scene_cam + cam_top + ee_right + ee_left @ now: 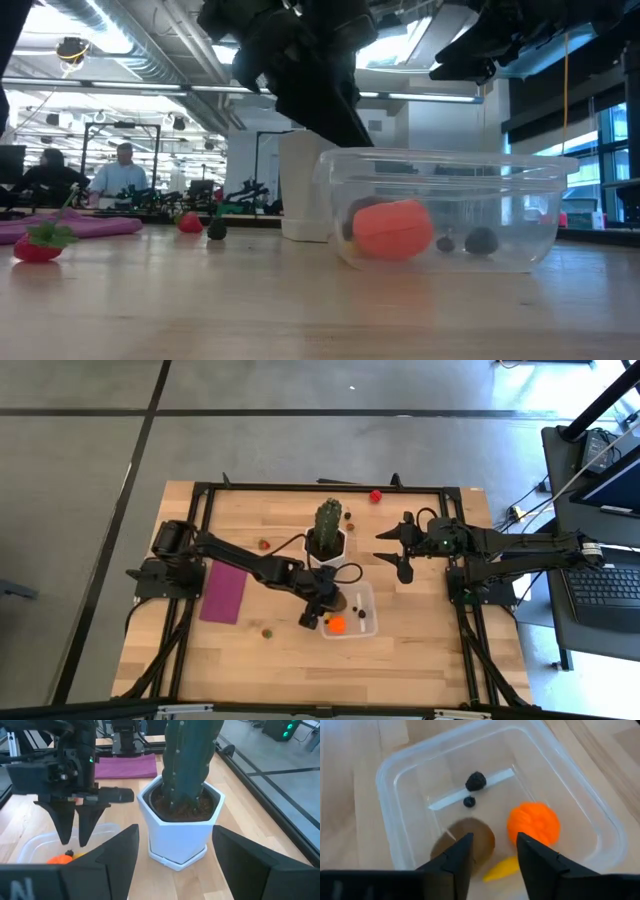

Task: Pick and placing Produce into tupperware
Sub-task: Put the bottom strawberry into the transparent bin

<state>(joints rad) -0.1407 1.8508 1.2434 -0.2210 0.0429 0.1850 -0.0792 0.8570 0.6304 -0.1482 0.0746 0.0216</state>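
From above, your left arm covers the left edge of the container (362, 608), so the pieces under it are hard to make out there. The left gripper (492, 854) hangs over the container's left part, fingers slightly apart and holding nothing. Its wrist view shows what lies inside: an orange piece (534, 823), a brown piece (470, 840) partly behind the fingers, a yellow piece (501, 868) cut off by them, and two small dark pieces (475, 781).

You still have loose pieces on the table: a red one (375, 496) by the far edge, one (264, 544) left of the cactus pot (326, 546), and one (267, 631) near the container's left.

The pot stands just behind the container. The right gripper (394, 545) waits right of the pot, partly open and empty. A magenta mat (224, 592) lies at left.
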